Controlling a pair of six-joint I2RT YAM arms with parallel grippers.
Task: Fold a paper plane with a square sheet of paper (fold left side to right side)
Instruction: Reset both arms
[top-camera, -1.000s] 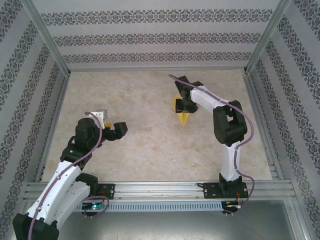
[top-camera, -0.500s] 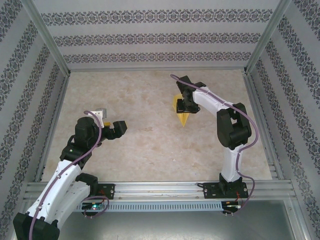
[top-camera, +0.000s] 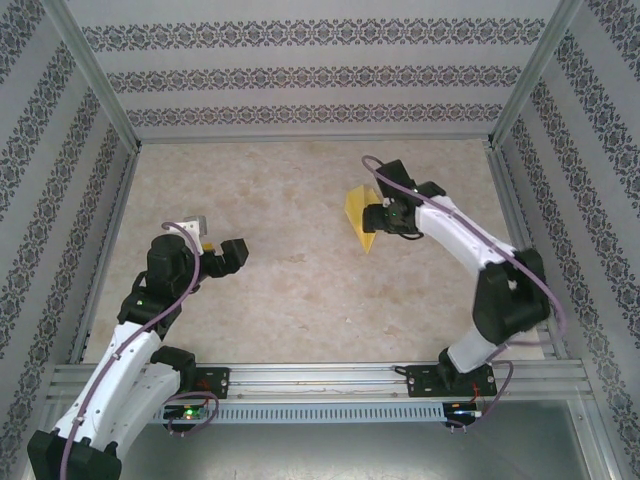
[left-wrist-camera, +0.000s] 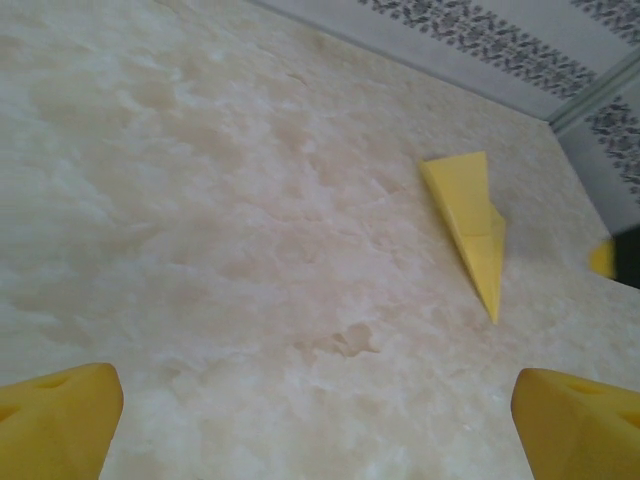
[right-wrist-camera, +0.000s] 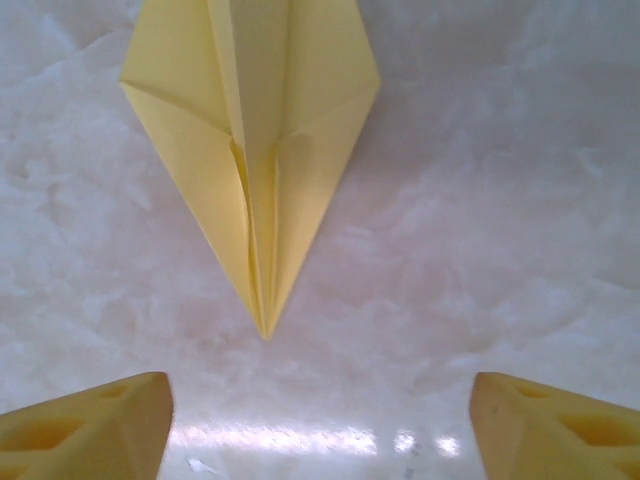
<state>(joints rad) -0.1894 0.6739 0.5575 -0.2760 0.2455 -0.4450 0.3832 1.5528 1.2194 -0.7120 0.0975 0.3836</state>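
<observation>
The plane (top-camera: 359, 213) lies dart-shaped at upper centre of the overhead frame. The right gripper (right-wrist-camera: 320, 412) beside it is spread, gripping nothing, and the left gripper (left-wrist-camera: 318, 402) gapes too. Folding looks finished, so next I'd back away.

paper plane (right-wrist-camera: 255, 130): yellow | table (top-camera: 300, 290): beige, marbled | walls (top-camera: 300, 75): pale grey, floral stripes

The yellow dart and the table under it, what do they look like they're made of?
The dart looks like thin, matte yellow paper: it has sharp creases and flat overlapping flaps. The table looks like a glossy beige surface with a marble pattern, perhaps laminate or vinyl rather than stone; it mirrors a bright streak of light.
</observation>
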